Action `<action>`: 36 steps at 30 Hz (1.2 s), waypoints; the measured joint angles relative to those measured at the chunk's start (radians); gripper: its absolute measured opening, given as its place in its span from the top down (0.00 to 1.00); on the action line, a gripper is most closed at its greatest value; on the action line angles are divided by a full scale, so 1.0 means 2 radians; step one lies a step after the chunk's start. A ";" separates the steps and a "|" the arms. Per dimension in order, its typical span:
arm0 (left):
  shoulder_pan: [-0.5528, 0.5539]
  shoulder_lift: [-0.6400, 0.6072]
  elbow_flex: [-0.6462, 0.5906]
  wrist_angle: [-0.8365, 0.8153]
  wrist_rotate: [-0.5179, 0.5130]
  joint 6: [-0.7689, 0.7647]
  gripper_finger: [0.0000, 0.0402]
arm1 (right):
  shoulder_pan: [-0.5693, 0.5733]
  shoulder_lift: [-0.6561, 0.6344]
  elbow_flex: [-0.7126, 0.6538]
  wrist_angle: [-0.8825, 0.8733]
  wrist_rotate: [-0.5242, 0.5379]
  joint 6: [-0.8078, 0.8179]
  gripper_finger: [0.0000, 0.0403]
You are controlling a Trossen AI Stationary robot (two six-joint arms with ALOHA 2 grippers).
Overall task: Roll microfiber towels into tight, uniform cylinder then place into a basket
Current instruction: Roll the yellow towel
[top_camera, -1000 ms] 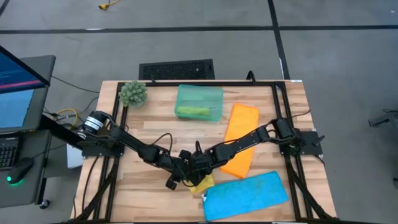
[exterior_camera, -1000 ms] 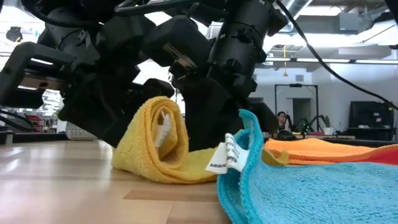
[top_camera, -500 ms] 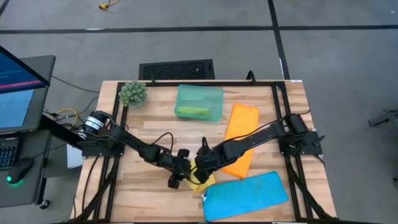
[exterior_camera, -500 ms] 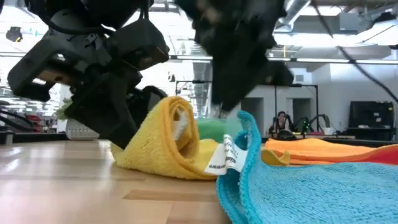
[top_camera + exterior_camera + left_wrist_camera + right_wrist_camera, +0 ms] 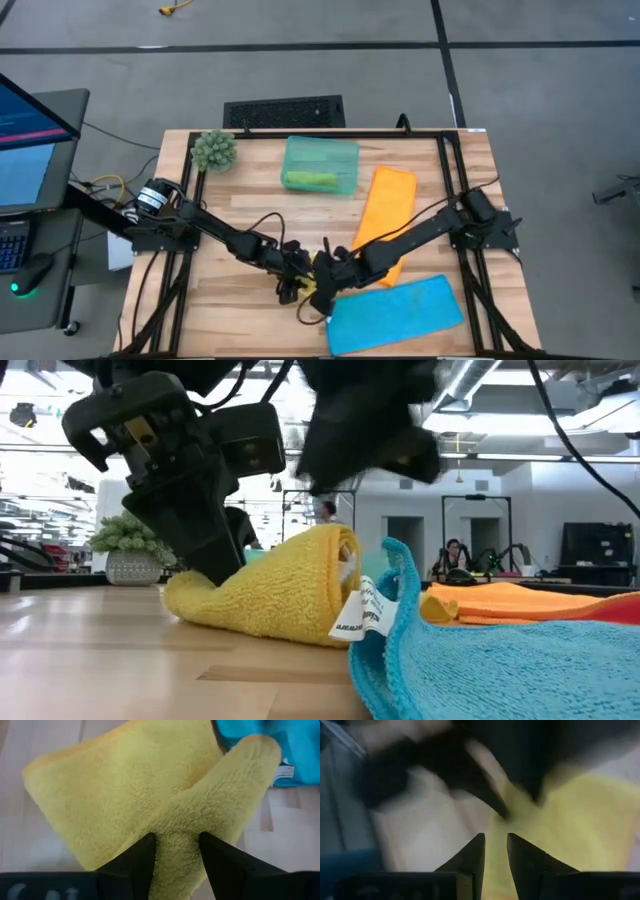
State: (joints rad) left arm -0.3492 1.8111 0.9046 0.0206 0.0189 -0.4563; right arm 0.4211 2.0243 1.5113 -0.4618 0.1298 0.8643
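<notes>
From my seat I see both arms meeting near the front middle of the worktop (image 5: 230, 215). My left hand (image 5: 176, 851) has a fold of the yellow towel (image 5: 125, 795) pinched between its two dark fingers, the plush bulging on either side of them. In the low view that towel (image 5: 275, 590) lies as a loose, squashed roll on the wood, beside the white tag on the raised edge of the blue towel (image 5: 500, 665), which touches it. My right hand (image 5: 495, 857) hangs just over the yellow cloth with its fingers a narrow gap apart; I cannot tell whether it grips anything, as the wrist view is smeared. From above, the right hand (image 5: 322, 295) sits just beside the left one (image 5: 293, 285), with the yellow towel (image 5: 322, 262) mostly hidden beneath them. The blue towel (image 5: 395, 312) lies flat at the front right. The orange towel (image 5: 385, 205) lies spread out behind it, partly under the right arm. The basket (image 5: 320, 165) stands at the back middle with a green roll (image 5: 310, 180) inside, and a spiky plant ball (image 5: 214, 150) sits near the back left corner.
</notes>
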 joint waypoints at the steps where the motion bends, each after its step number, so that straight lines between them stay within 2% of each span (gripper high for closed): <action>1: 0.001 0.000 0.005 -0.010 0.000 0.001 0.62 | 0.000 0.011 0.002 0.016 -0.004 0.006 0.73; 3: 0.005 0.000 0.010 -0.027 0.002 0.001 0.62 | 0.000 0.017 -0.006 -0.022 -0.006 0.013 0.73; 6: 0.012 0.000 0.011 -0.038 0.004 0.006 0.62 | 0.004 0.038 0.000 0.036 -0.011 0.016 0.73; 18: 0.029 0.002 0.015 -0.040 0.020 0.040 0.62 | 0.013 0.068 -0.001 -0.001 -0.014 0.105 0.73; 23: 0.028 0.000 0.015 -0.045 0.025 0.077 0.62 | 0.013 0.069 -0.001 0.000 -0.017 0.100 0.73; 36: 0.026 -0.092 0.000 -0.151 -0.004 0.183 0.62 | 0.010 0.068 -0.001 -0.008 -0.038 0.074 0.73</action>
State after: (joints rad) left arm -0.2968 1.6279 0.9045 -0.2820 0.0105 -0.0908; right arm 0.4416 2.1605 1.5093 -0.4782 0.0539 1.0126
